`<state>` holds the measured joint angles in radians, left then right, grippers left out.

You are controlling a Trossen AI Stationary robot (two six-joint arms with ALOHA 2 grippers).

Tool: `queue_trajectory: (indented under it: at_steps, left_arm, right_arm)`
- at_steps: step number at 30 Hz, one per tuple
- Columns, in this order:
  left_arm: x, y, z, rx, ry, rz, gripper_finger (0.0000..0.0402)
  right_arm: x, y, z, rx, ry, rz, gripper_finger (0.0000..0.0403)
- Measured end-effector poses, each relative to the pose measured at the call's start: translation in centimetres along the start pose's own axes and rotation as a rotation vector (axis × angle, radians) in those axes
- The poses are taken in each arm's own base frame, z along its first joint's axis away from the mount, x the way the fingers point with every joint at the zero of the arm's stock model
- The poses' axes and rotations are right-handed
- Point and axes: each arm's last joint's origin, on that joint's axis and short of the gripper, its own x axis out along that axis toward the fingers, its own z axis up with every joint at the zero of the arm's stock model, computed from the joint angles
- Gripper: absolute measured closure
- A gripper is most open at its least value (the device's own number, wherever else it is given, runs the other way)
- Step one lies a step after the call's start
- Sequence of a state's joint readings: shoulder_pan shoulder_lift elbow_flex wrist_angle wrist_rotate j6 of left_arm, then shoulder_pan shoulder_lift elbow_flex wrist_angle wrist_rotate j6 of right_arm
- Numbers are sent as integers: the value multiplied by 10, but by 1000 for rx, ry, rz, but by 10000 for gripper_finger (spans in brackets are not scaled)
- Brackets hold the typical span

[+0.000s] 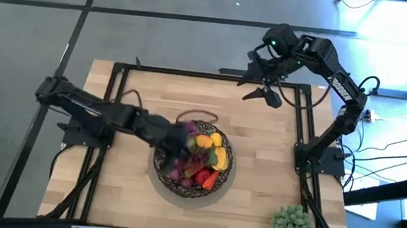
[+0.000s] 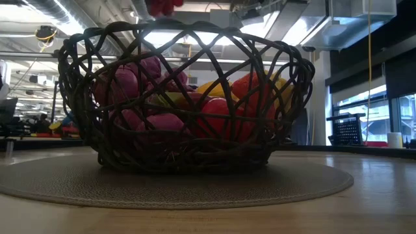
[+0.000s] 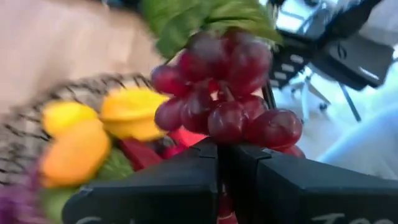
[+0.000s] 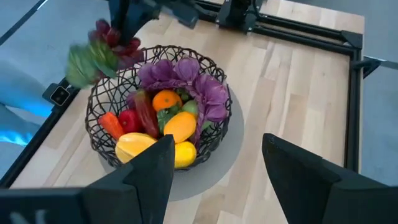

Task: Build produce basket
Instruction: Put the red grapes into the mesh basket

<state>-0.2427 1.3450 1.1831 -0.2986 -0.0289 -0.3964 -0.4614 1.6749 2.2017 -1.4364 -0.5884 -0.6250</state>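
Observation:
The dark woven-wire basket (image 1: 221,183) stands on a round grey mat (image 2: 195,185) at mid-table. It holds produce: orange, lemons, red peppers, a carrot and purple pieces (image 4: 171,118). My left gripper (image 1: 178,147) is over the basket's left rim, shut on a dark red grape bunch (image 3: 227,87) with green leaves (image 4: 90,59). The bunch also shows at the top of the low view (image 2: 162,5), above the basket (image 2: 182,97). My right gripper (image 1: 266,90) waits open and empty over the table's far right part. My left gripper pinches the grape bunch between its two shut fingers at the grapes nearest them (image 3: 224,127), the end away from the leaves. The fingers come from above, slanting down from the table's left. The bunch hangs clear above the basket's rim (image 4: 99,93), grapes lowest.
A pale green spiky ball plant (image 1: 291,225) sits at the table's near right corner. A black frame (image 1: 214,76) runs along the table's edges. Bare wood lies left and right of the mat.

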Motion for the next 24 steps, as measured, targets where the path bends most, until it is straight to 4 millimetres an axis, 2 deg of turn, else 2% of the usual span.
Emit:
queue_trajectory:
  at_steps: [8, 13, 24]
  left_arm:
    - [43, -9, -27, -63, 226, -212, 401]
    - [54, -8, -34, -75, 306, -305, 401]
    - [70, 7, -41, 27, 333, -277, 402]
  right_arm:
    - [0, 0, 1, -2, -13, 11, 166]
    - [0, 0, 1, -2, -13, 11, 166]
    - [0, 1, 1, -13, -28, 34, 166]
